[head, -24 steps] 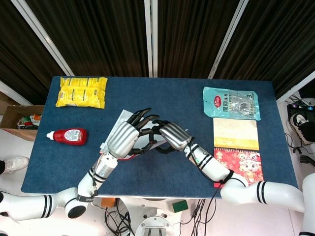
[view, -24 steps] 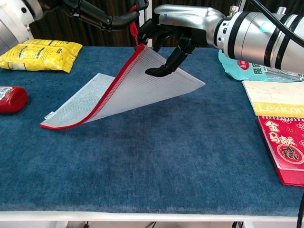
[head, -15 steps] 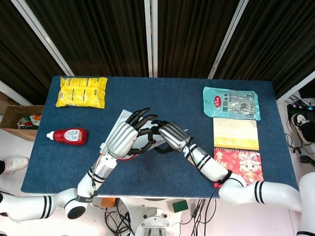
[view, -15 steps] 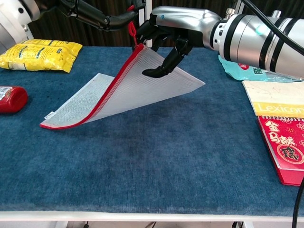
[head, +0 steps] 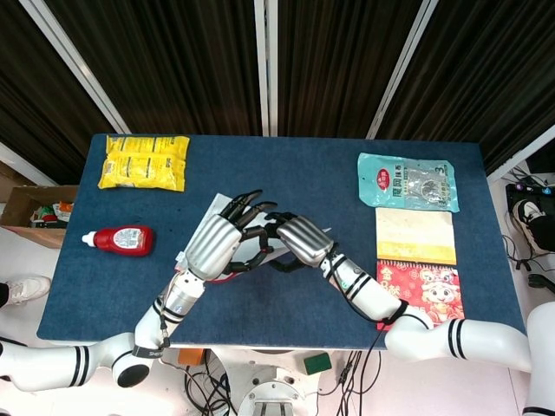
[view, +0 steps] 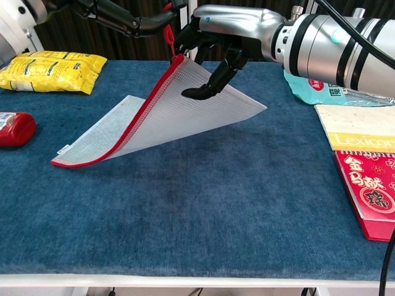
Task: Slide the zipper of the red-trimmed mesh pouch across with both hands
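Observation:
The white mesh pouch (view: 179, 111) with red trim is lifted by its top corner, while its lower left corner rests on the blue table (view: 203, 203). My left hand (view: 126, 18) reaches in from the upper left and pinches the red zipper pull (view: 167, 34) at that raised corner. Just right of it, my right hand (view: 228, 24) grips the pouch's raised edge, one finger lying on the mesh. In the head view, both the left hand (head: 215, 243) and the right hand (head: 299, 240) cover most of the pouch (head: 200, 227).
A yellow packet (head: 143, 161) lies at the back left and a red bottle (head: 119, 239) at the left edge. At the right are a teal packet (head: 408, 181), a cream book (head: 415, 236) and a red booklet (head: 422, 290). A cardboard box (head: 35, 212) stands beside the table.
Both hands and the raised pouch corner have drifted slightly to the left. The holds look unchanged and the pouch's lower corner has stayed on the table.

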{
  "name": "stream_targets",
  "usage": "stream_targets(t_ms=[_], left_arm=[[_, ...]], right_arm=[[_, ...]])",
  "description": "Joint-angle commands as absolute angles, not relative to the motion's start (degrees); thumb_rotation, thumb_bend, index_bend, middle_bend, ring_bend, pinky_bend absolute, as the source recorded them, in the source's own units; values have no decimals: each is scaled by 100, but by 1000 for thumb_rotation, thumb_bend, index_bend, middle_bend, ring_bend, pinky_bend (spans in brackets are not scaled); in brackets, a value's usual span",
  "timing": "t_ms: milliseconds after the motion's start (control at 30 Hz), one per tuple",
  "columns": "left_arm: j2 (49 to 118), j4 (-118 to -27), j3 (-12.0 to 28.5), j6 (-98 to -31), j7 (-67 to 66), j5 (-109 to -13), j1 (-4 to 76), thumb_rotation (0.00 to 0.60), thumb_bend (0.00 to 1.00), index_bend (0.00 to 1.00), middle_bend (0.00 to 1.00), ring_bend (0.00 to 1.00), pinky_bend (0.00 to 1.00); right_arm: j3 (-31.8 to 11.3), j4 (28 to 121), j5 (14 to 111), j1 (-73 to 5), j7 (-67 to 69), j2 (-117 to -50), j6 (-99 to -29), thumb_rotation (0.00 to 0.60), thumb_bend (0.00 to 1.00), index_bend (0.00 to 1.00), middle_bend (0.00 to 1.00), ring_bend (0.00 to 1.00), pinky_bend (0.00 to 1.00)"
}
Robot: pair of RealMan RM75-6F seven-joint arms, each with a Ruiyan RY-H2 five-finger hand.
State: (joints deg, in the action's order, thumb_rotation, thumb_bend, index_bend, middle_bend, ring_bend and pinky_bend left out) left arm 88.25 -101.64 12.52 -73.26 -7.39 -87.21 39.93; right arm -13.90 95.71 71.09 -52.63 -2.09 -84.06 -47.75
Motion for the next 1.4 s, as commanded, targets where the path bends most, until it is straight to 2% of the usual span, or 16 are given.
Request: stream_targets(t_ms=[33,567,833,1000,1167,1400], left_arm=[[8824,-10161,1254,-7330,-740,-8732,3993,600,488,633,171,27,125],[8860,-10066,1248,-7341,-691,-8774,3989,600,489,633,171,27,124],[8912,-9987,1182,-7465,-602,-8785,3885,600,488,633,171,27,124],[9007,-9891,1115,-7585,-534,-8750,3769,600,495,633,171,27,124],[9141,-9730,1069,-7577,-356,-8598,3682,600,497,633,171,27,125],[9158,-9676,1049,-7476,33,-8395,3588,600,509,633,171,27,125]], right_arm=[[-1353,9599,7064,-5295,-448,-8380,-4818,600,297,570,430,159,289],[-1377,9482,7105,-5275,-172,-8566,-4926,600,328,615,445,162,287],[-1438,9351,7175,-5236,-86,-8749,-5152,600,452,731,476,212,289],[-1440,9339,7222,-5195,-73,-8780,-5256,600,477,776,497,241,290],[-1409,9345,7248,-5182,-102,-8750,-5246,600,490,791,511,250,295],[-1394,9455,7260,-5167,-201,-8638,-5241,600,597,792,512,250,311]])
